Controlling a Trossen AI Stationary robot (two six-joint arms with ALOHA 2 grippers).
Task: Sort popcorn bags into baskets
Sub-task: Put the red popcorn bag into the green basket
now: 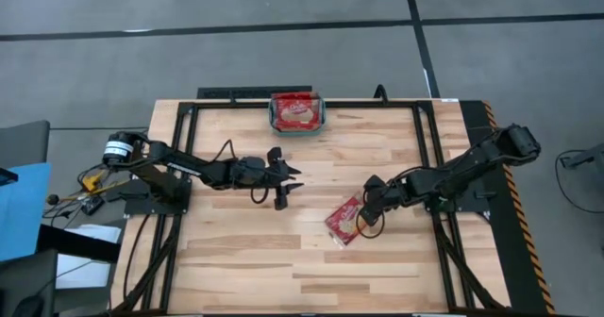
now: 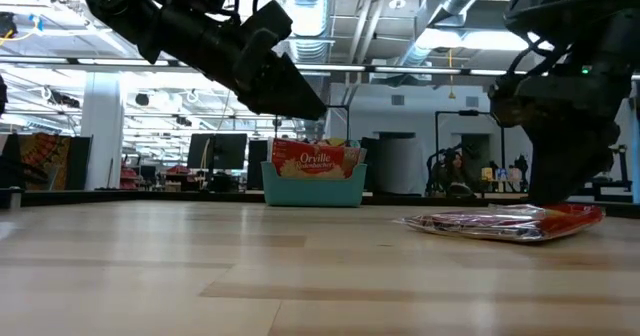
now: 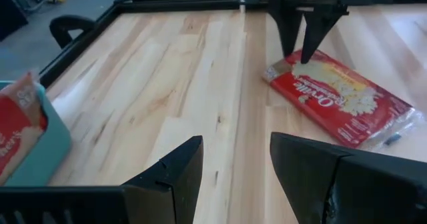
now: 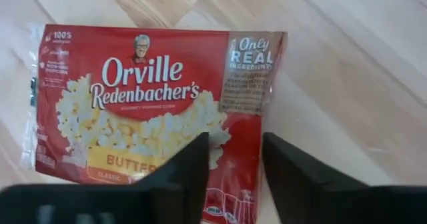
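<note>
One Orville Redenbacher's popcorn bag (image 1: pixel 345 220) lies flat on the counter (image 1: pixel 236 260), right of centre, unsorted. My right gripper (image 1: pixel 362 215) hovers over it, parted, holding nothing. My left gripper (image 1: pixel 286 188) waits mid-counter, parted, empty. The far teal basket (image 1: pixel 295 125) already holds bags.

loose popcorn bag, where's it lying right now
In the high view the popcorn bag lies flat on the table's right half, under the right gripper.

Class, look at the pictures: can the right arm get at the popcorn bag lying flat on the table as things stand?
Probably yes. The right pincer hangs open right over the popcorn bag, and nothing lies between them.
</note>
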